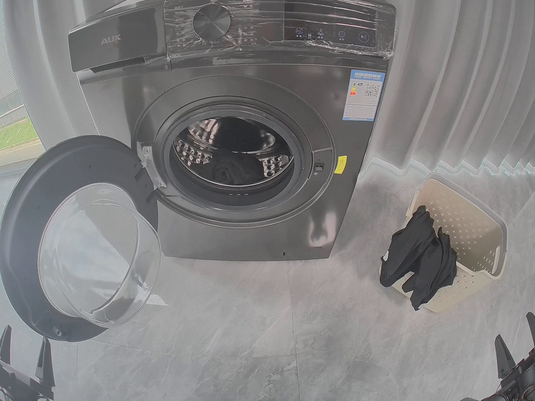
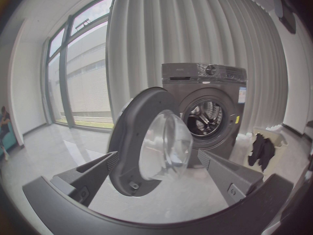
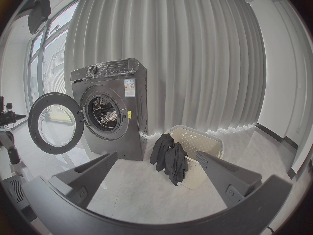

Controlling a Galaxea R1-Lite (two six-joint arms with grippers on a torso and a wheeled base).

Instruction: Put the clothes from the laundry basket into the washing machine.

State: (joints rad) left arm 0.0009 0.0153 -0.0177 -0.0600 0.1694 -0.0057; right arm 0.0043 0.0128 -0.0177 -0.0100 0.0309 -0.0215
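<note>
The washer [image 1: 234, 140] stands against the curtain [image 1: 462, 68] with its door [image 1: 72, 235] swung wide open to the left, the clear bowl of the window bulging out toward the room. Inside the drum [image 1: 234, 140] a dark heap [image 1: 229, 169] lies at the bottom; whether it is a garment I cannot tell. To the right of the washer, close to the curtain, the basket [image 1: 479, 229] sits on the floor [image 1: 267, 329]. The black clothes [image 1: 421, 254] are draped over its near rim, part in the basket and part hanging down outside to the floor. The left gripper [image 1: 25, 343] hangs low just below the open door, apart from it, its fingers [image 2: 94, 173] spread with nothing between them. The right gripper [image 1: 515, 335] is low at the right, near the basket but clear of it and of the clothes, its fingers [image 3: 228, 177] also spread wide and empty.
</note>
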